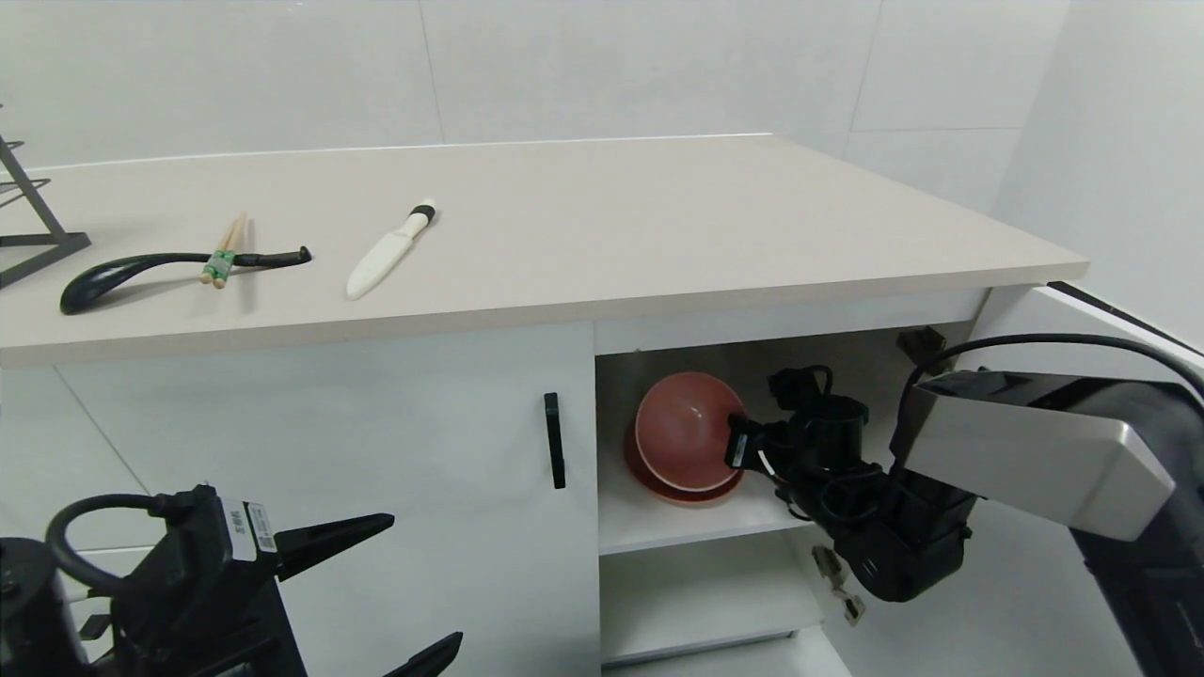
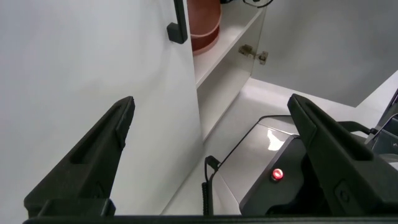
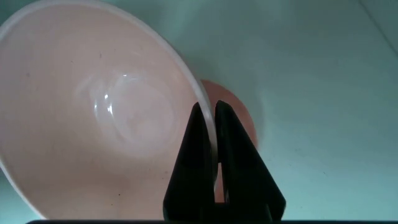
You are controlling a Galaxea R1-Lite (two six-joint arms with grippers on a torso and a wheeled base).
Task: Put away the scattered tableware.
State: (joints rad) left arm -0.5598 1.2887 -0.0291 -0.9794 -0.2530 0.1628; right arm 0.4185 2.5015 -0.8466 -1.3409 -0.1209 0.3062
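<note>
1. Our right gripper [image 1: 736, 449] sits at centre right of the head frame, inside the open half of the cabinet [image 1: 658, 357]; it is clamped on the rim of the pink bowl [image 1: 682, 428]; in the right wrist view its fingers [image 3: 194, 155] pinch that rim, one inside the bowl [image 3: 93, 106] and one outside.
2. We see the bowl tilted, its opening turned out toward the camera; its lower edge rests in a red dish [image 1: 673, 491] on the upper shelf [image 1: 701, 527]; part of the dish [image 3: 239, 112] shows behind the fingers.
3. Our left gripper [image 1: 423, 578] hangs at the lower left of the head frame, fingers spread wide and holding nothing; it faces the closed white door [image 1: 376, 451]; the left wrist view shows the door's black handle [image 2: 177, 25] well beyond the fingertips.
4. On the counter [image 1: 658, 216], in the upper left of the head frame, we find a black ladle [image 1: 141, 268] with a pair of chopsticks [image 1: 223, 252] lying across its handle; a white knife [image 1: 388, 249] lies near them, apart; a dark rack [image 1: 28, 226] stands at the far left edge.
</note>
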